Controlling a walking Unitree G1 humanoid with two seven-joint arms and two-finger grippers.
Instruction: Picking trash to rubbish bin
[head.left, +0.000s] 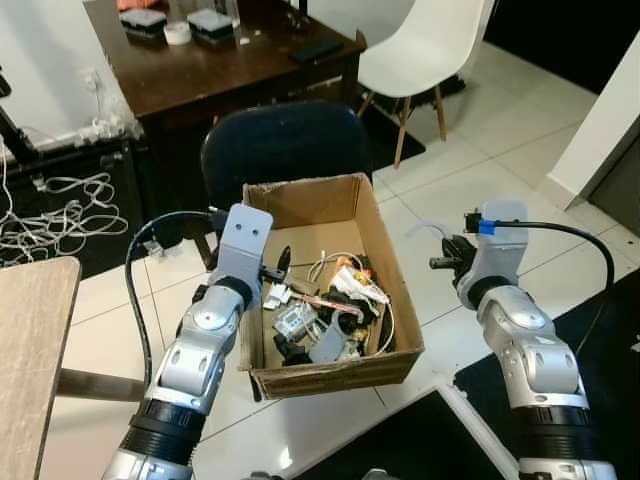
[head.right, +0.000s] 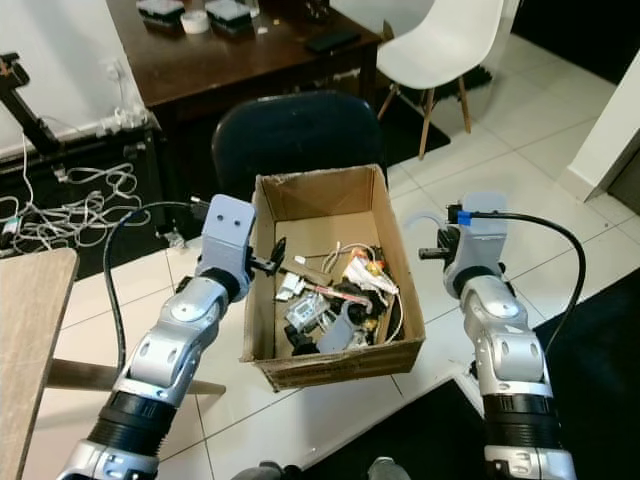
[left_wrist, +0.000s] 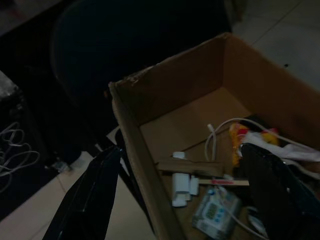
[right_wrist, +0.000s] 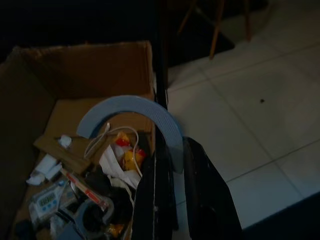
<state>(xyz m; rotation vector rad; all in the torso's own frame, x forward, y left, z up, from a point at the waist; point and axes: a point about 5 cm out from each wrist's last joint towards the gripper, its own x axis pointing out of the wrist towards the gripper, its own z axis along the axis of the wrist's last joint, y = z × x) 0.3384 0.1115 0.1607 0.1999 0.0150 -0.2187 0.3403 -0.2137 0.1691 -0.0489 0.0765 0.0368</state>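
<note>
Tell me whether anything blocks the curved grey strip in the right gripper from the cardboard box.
Nothing visible does. The right gripper holds the curved grey strip beside the cardboard box.

I see the head stereo pair looking forward and down from above; the cardboard box (head.left: 330, 290) sits at centre, the dark desk (head.left: 220, 60) at 12 o'clock. Both wrist cameras sit nearer, facing into that same box from opposite sides.

Cardboard box (head.left: 360, 215) of trash (head.left: 330, 305) between both arms; right hand (head.left: 442, 255) perhaps holding something.
</note>
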